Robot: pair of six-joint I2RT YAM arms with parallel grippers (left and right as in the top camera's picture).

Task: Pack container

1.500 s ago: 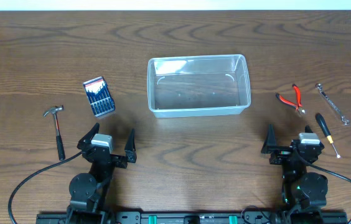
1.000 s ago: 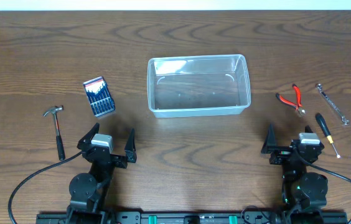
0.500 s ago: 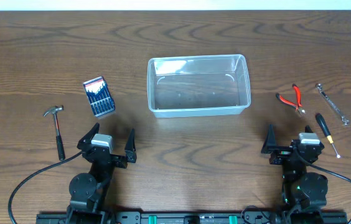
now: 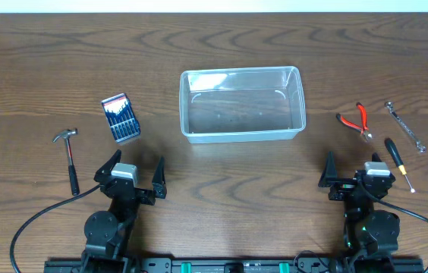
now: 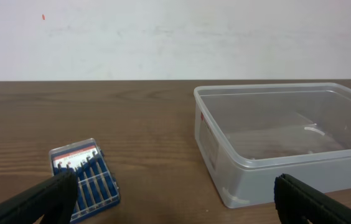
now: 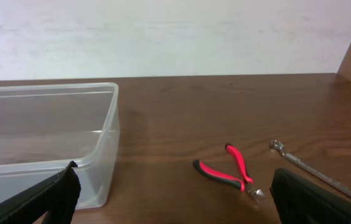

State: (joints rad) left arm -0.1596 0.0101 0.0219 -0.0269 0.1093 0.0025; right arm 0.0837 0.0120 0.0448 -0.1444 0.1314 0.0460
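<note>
Dark wood-grain bench (image 4: 47,61) fills the overhead view, with the container (image 4: 242,136) lying near the middle, nothing inside it. To its left lie a blue drill-bit case (image 4: 120,118) and, further out, a hammer (image 4: 70,159). To its right are red-handled pliers (image 4: 356,121), a wrench (image 4: 405,127) and a screwdriver (image 4: 398,161). The left arm (image 4: 123,189) and right arm (image 4: 366,189) sit at the near edge, well apart from every tool. The left jaws and the right jaws are both spread wide and hold nothing.

From the left wrist, the case (image 5: 85,180) lies low between the fingertips (image 5: 38,199), with the container off to the right. The hammer is out of frame.

From the right wrist, the pliers (image 6: 228,174) and wrench (image 6: 312,171) show ahead. The container's end wall (image 6: 94,155) is at the left, and the screwdriver is hidden.

I judge that packing has not begun. The next move calls for one arm to reach forward, lower its spread jaws over a tool and close. The thin, flat tools will likely need a low approach. Only the overhead view shows all five together, while the wrist views give the container's depth.
</note>
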